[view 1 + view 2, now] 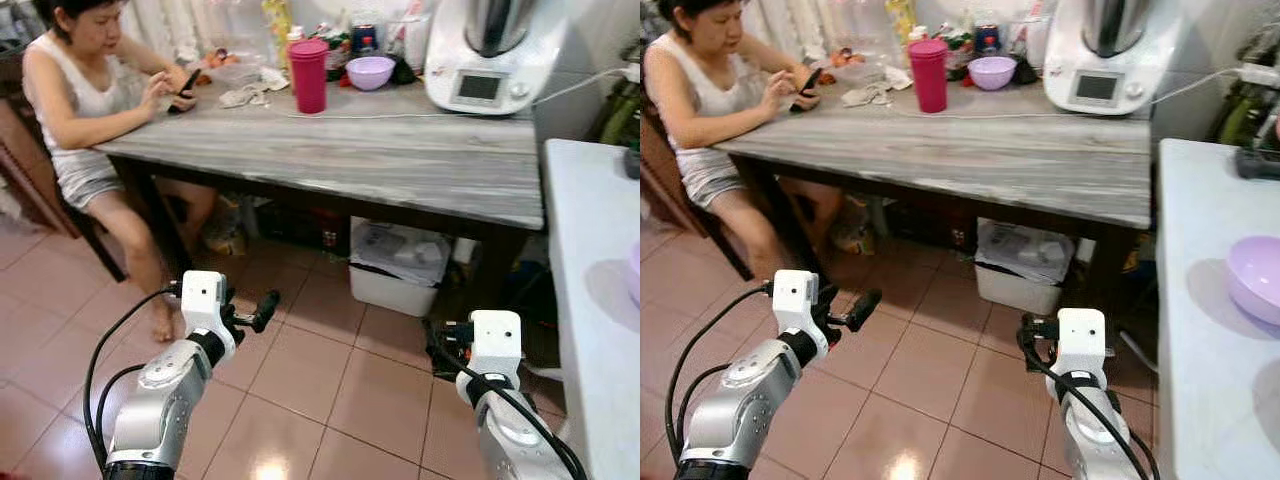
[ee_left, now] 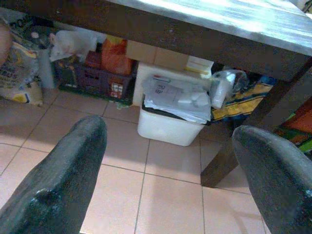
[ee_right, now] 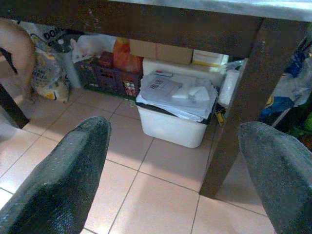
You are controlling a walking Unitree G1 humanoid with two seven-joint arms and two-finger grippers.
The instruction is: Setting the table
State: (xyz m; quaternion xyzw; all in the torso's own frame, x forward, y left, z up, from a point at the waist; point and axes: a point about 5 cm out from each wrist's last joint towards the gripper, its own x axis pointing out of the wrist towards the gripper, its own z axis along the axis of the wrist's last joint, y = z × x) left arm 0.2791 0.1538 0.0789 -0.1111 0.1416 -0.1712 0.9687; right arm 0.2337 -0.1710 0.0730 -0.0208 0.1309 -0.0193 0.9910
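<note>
Left wrist view, fingers [image 2: 63, 180]: we see our two black fingers spread wide, nothing between them, aimed under the table.
Right wrist view, fingers [image 3: 61, 175]: also spread wide and empty, pointing at a white bin [image 3: 170, 127] stuffed with papers.
Left gripper [image 1: 262, 308]: held at about table-top height, short of the table edge.
Right gripper [image 1: 1040, 330]: at about table-top height too, near the dark table leg [image 3: 234, 107].
Wooden table [image 1: 400, 165]: its near half is bare; a red tumbler [image 1: 308, 75], a purple bowl [image 1: 370, 72] and a kitchen machine [image 1: 490, 55] stand at the far side.
Second purple bowl [image 1: 1258, 278]: on the white counter [image 1: 1200, 330] to our right.
Person [image 1: 90, 110]: seated at the left end, looking at a phone.
Risk: moving either arm forward or lower from here could knock the table's edge; reaching far could tip the tumbler or crowd the person.
</note>
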